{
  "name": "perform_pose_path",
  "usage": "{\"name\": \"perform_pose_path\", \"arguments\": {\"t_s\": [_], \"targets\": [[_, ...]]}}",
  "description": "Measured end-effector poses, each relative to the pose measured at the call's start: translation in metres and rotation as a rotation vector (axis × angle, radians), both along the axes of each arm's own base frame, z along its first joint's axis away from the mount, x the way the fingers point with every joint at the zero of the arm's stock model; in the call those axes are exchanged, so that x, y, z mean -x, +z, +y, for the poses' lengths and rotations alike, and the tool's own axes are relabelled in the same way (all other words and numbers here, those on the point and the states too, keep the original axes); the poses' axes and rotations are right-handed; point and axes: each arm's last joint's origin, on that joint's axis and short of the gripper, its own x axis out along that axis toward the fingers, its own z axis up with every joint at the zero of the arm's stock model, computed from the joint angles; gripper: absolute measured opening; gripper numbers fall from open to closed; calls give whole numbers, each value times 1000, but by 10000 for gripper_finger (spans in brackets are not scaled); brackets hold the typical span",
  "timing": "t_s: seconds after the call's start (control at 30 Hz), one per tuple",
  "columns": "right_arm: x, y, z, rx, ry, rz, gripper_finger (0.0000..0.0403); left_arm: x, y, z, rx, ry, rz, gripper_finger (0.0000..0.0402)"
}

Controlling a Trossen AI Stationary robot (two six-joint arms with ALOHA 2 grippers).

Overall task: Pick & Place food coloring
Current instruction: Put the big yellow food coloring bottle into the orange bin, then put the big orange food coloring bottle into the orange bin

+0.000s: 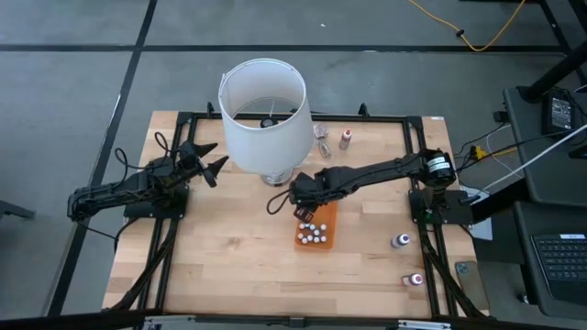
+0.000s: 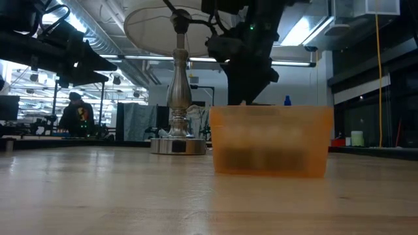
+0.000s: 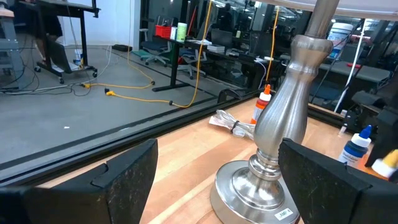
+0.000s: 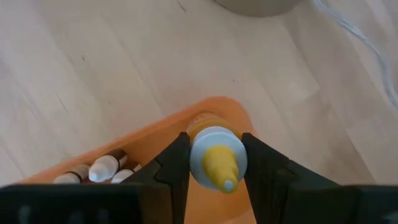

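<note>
Overhead view first: right claw (image 1: 304,207) reached across pale wooden tabletop (image 1: 229,266) to the far end of a flat orange rectangular plastic tray (image 1: 315,226), just beside the big white cylindrical lampshade (image 1: 263,108); several tiny white-capped food coloring bottles (image 1: 314,233) already lying in that tray, three more small bottles (image 1: 401,241) left out on the wood, well apart. Left claw (image 1: 209,158) parked at the far left, spread wide, nothing in it. Low view: translucent orange tray wall (image 2: 271,149) filling the middle, dark arm descending above it, brushed-metal lamp stem (image 2: 179,91) behind. Left wrist view: fingers apart, facing the lamp base (image 3: 258,190). Right wrist view: clenched on a small bottle with a white collar and yellow nozzle cap (image 4: 217,158), hung over the tray's end. Likely featherlight, hard, smooth plastic, round and prone to roll or twist; best pinched across the body below the cap, gently, as here.
</note>
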Motion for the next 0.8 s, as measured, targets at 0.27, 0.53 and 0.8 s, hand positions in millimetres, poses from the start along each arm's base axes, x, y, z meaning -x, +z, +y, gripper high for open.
{"name": "perform_pose_path", "arguments": {"t_s": [0.27,0.53,0.8], "targets": [[-1,-2,0,0,2,-13,129,0,0,0,0,0,0,322],[-1,-1,0,-1,-1,-21,176,0,0,0,0,0,0,322],[1,4,0,-2,-2,-34,220,0,0,0,0,0,0,322]]}}
